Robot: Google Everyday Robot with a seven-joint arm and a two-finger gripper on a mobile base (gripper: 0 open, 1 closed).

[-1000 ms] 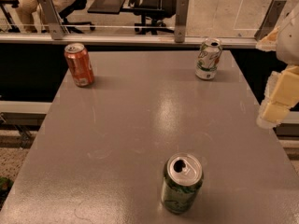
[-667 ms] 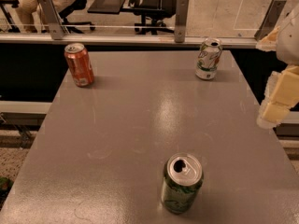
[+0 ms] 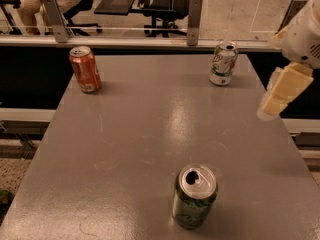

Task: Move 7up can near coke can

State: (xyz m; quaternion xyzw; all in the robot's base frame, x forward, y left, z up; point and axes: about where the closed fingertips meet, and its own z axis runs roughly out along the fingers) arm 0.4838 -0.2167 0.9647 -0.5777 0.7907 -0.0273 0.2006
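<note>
The 7up can (image 3: pixel 223 63), pale white-silver with green lettering, stands upright at the far right of the grey table (image 3: pixel 150 134). The coke can (image 3: pixel 84 69), orange-red with a silver top, stands upright at the far left. The two cans are far apart. My gripper (image 3: pixel 280 91) hangs at the right edge of the view, over the table's right side. It is to the right of the 7up can, a little nearer the camera, and apart from it. It holds nothing that I can see.
A dark green patterned can (image 3: pixel 194 196) with an open top stands near the front of the table. A glass barrier on metal posts (image 3: pixel 194 21) runs behind the table's far edge. Office chairs (image 3: pixel 165 4) stand beyond it.
</note>
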